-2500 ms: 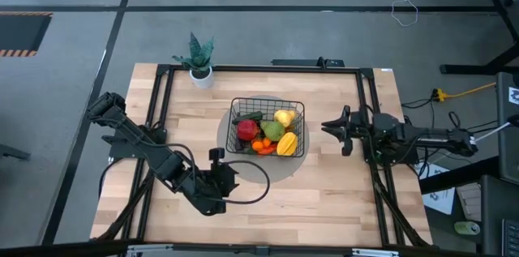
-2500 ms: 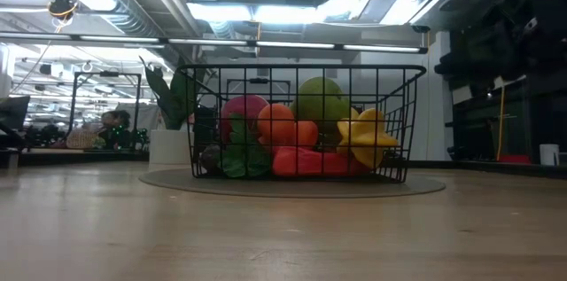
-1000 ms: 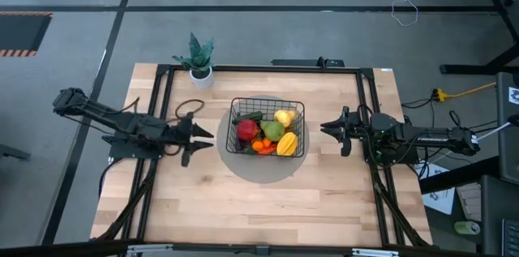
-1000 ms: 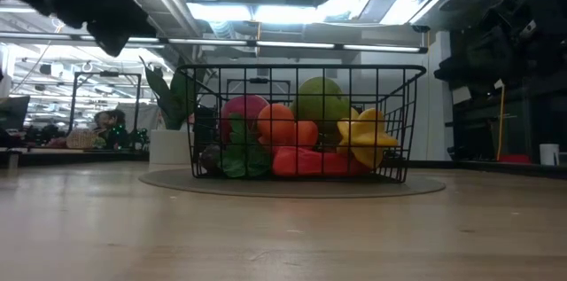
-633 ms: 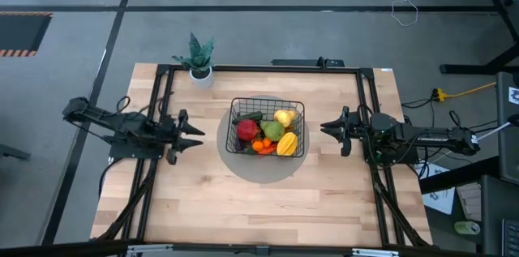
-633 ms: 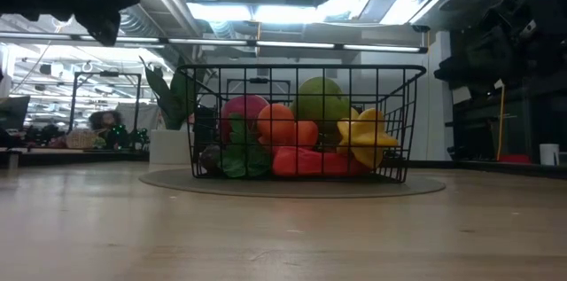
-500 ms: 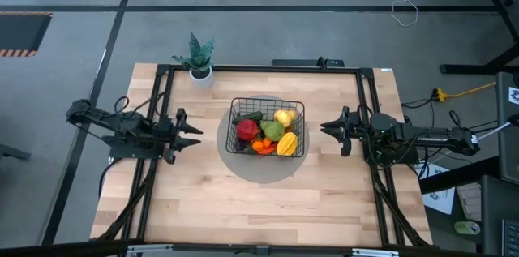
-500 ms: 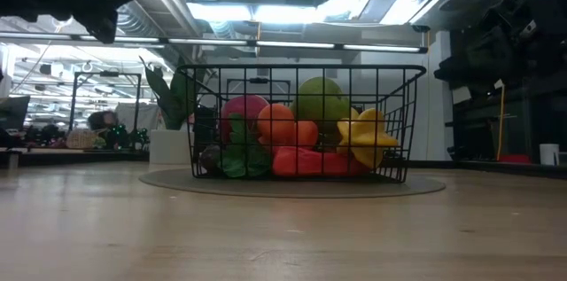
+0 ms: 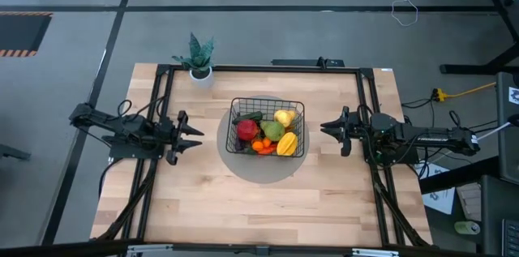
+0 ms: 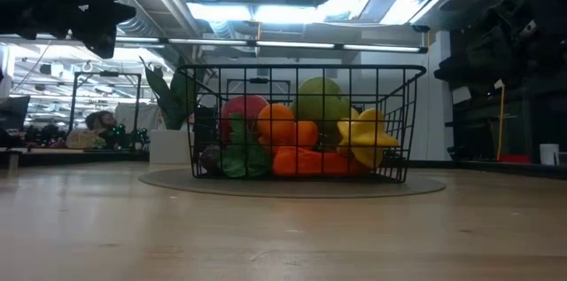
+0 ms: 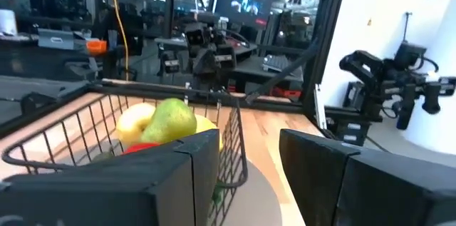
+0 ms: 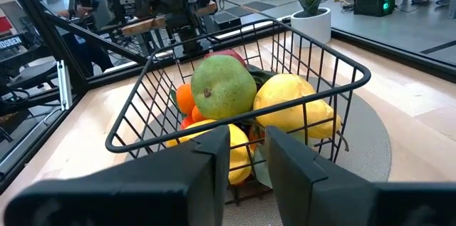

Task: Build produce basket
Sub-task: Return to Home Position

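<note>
Black wire mesh forms the basket (image 9: 268, 108), which stands at the middle of the wooden table (image 9: 268, 208) on a grey round disc (image 9: 263, 168). All the produce (image 9: 266, 131) visible lies inside it. Seen from above, a red apple (image 9: 246, 130) sits at the basket's 9 o'clock side, a green pear (image 9: 274, 130) at its centre, a pale yellow fruit (image 9: 284, 117) at 1 o'clock, a deeper yellow fruit (image 9: 286, 145) at 5 o'clock, small orange pieces (image 9: 261, 145) at 6 o'clock and a dark green vegetable (image 9: 253, 117) at 11 o'clock. From table height the pear (image 10: 319, 99) tops the heap, just below the rim.

The left gripper (image 9: 193, 137) hangs at the basket's 9 o'clock, near it but apart, pointing toward it. Its fingers (image 11: 192, 169) are spread with a clear gap, and nothing is between them.

The right gripper (image 9: 328, 130) hangs at the basket's 3 o'clock, also apart and facing it. Its fingers (image 12: 206, 162) are parted by a narrower gap, holding nothing.

A potted plant (image 9: 199, 61) in a white pot stands at the basket's 11 o'clock, by the table's far edge.
</note>
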